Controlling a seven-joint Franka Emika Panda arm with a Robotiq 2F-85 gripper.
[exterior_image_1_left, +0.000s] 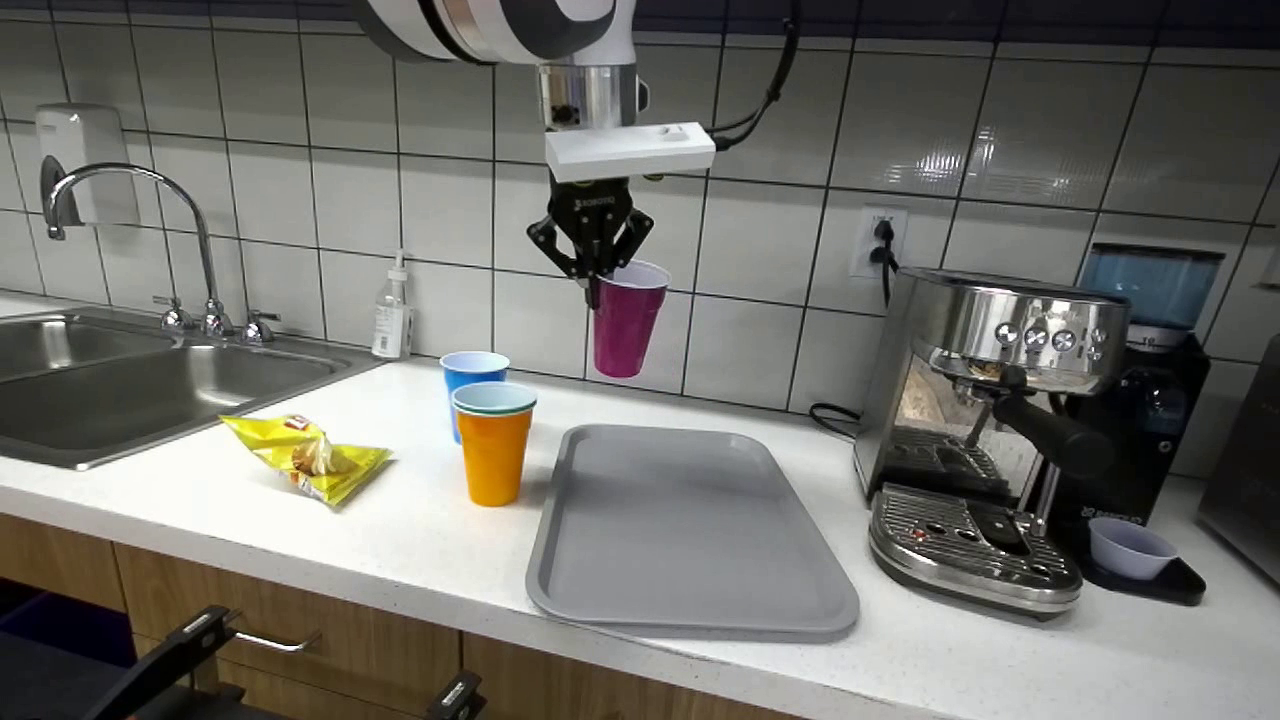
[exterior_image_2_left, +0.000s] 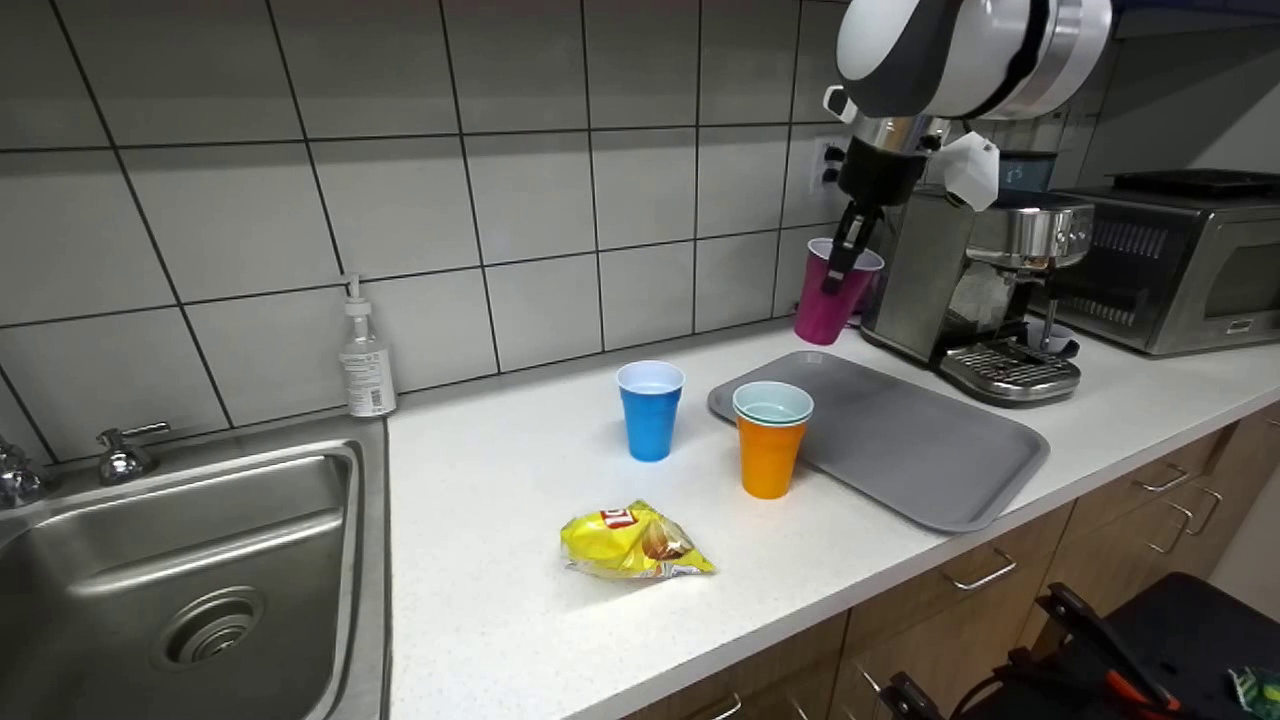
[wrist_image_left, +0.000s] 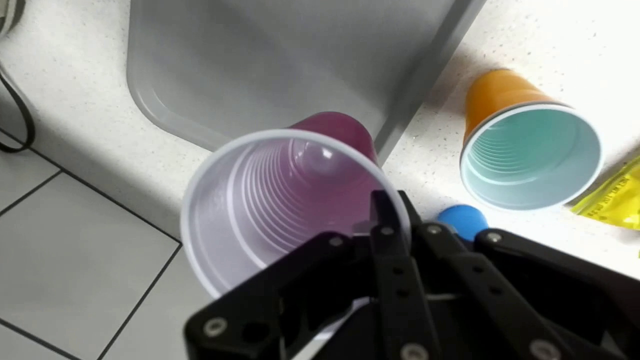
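My gripper is shut on the rim of a magenta cup, one finger inside and one outside; it shows in both exterior views (exterior_image_1_left: 593, 292) (exterior_image_2_left: 836, 280) and the wrist view (wrist_image_left: 396, 205). The magenta cup (exterior_image_1_left: 628, 338) (exterior_image_2_left: 828, 310) (wrist_image_left: 295, 200) has a pale inside that looks empty. It hangs slightly tilted above the counter, near the back end of the grey tray (exterior_image_1_left: 690, 520) (exterior_image_2_left: 900, 440) (wrist_image_left: 280, 65). An orange cup (exterior_image_1_left: 495, 460) (exterior_image_2_left: 769, 460) (wrist_image_left: 500, 92) stands beside the tray with a teal cup (exterior_image_2_left: 773, 402) (wrist_image_left: 535, 155) nested inside. A blue cup (exterior_image_1_left: 466, 380) (exterior_image_2_left: 650, 425) (wrist_image_left: 462, 221) stands behind it.
A yellow snack bag (exterior_image_1_left: 310, 460) (exterior_image_2_left: 630, 540) lies on the counter near the sink (exterior_image_1_left: 170, 410) (exterior_image_2_left: 180, 560). A soap bottle (exterior_image_1_left: 393, 315) (exterior_image_2_left: 367, 365) stands by the tiled wall. An espresso machine (exterior_image_1_left: 985, 430) (exterior_image_2_left: 990, 300) stands beyond the tray, with a microwave (exterior_image_2_left: 1180, 265) farther along.
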